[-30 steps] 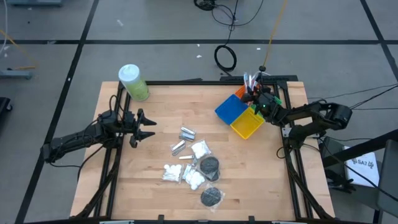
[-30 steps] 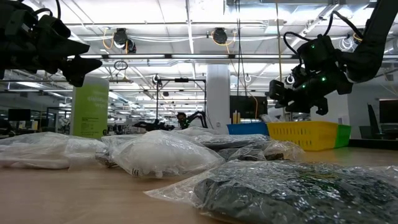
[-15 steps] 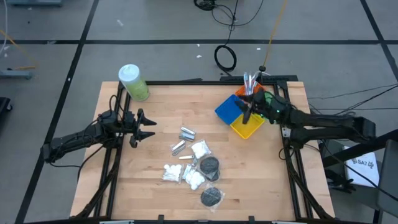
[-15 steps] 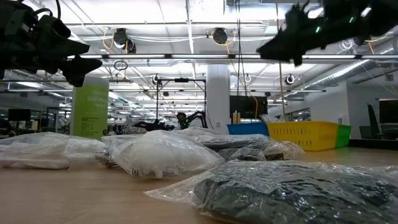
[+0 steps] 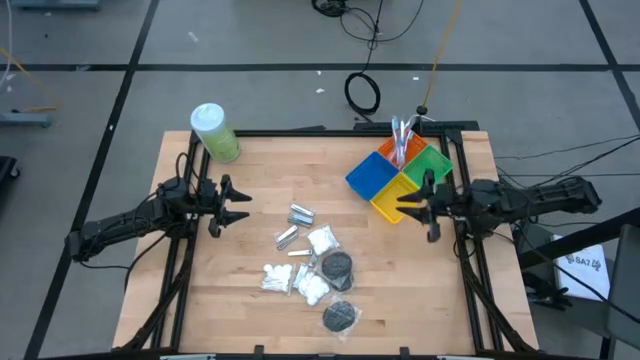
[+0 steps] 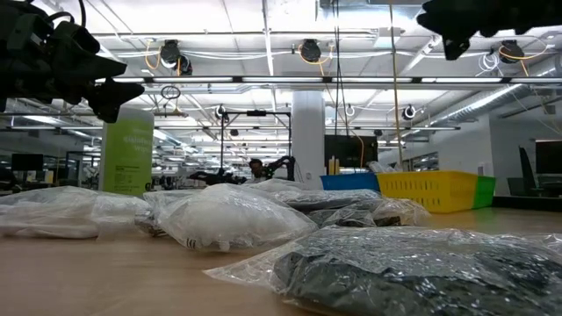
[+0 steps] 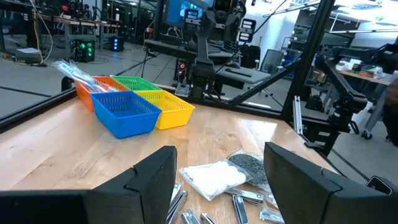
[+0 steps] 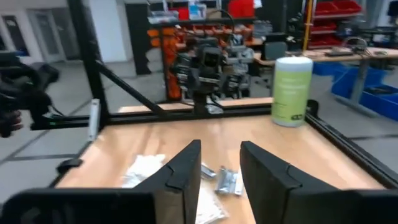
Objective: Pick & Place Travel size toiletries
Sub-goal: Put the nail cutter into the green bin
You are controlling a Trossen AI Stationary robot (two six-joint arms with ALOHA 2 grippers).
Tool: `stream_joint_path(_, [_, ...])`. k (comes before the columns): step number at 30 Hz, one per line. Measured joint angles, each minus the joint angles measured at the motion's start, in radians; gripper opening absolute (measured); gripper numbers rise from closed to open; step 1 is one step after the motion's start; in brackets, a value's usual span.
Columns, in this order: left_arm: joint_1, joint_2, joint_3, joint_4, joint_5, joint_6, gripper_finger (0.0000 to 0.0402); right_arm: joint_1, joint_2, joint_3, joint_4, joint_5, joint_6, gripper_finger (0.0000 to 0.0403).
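Note:
The travel size toiletries lie in a heap at the table's middle: silver nail clippers, clear bags of white cotton, bagged black discs. Thin toothbrushes stick out of the orange bin at the far right. My left gripper stands open and level at the left of the heap, clear of it. My right gripper hangs level above the table's right side, just near of the yellow bin, pointing at the heap. Its fingers are a little apart with nothing between them.
A big green bottle with a white cap stands at the far left corner. Blue, yellow, green and orange bins sit together at the far right. Bare wood lies between the heap and the bins and along the near edge.
My right gripper has left the bins at the far right, risen and drawn back toward the table's near edge. It has turned from tipped down over the bins to level, pointing at the table's left. In the low view it has climbed to the picture's top.

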Motion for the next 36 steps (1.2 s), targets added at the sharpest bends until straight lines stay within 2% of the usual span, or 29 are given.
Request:
stream_joint_path(7, [0.000, 0.000, 0.000, 0.114, 0.000, 0.013, 0.0239, 0.054, -0.106, -0.117, 0.000, -0.002, 0.073, 0.0086])
stream_joint_path(11, [0.000, 0.000, 0.000, 0.182, 0.000, -0.096, 0.0239, 0.073, -0.110, -0.173, 0.031, -0.025, 0.095, 0.0086])
stream_joint_path(14, [0.000, 0.000, 0.000, 0.183, 0.000, -0.166, 0.0239, 0.083, -0.109, -0.193, 0.061, -0.059, 0.090, 0.0085])
stream_joint_path(25, [0.000, 0.000, 0.000, 0.180, 0.000, -0.173, 0.0239, 0.087, -0.109, -0.230, 0.077, -0.057, 0.098, 0.0079])
stream_joint_path(29, [0.000, 0.000, 0.000, 0.185, -0.004, -0.263, 0.0239, 0.086, -0.109, -0.240, 0.077, -0.055, 0.098, 0.0079])
stream_joint_path(32, [-0.010, 0.031, 0.000, 0.183, -0.082, -0.324, 0.0239, 0.086, -0.110, -0.244, 0.077, -0.055, 0.098, 0.0079])
stream_joint_path(36, [-0.071, 0.145, 0.020, 0.178, -0.163, -0.370, 0.0239, 0.086, -0.110, -0.246, 0.077, -0.054, 0.098, 0.0079])
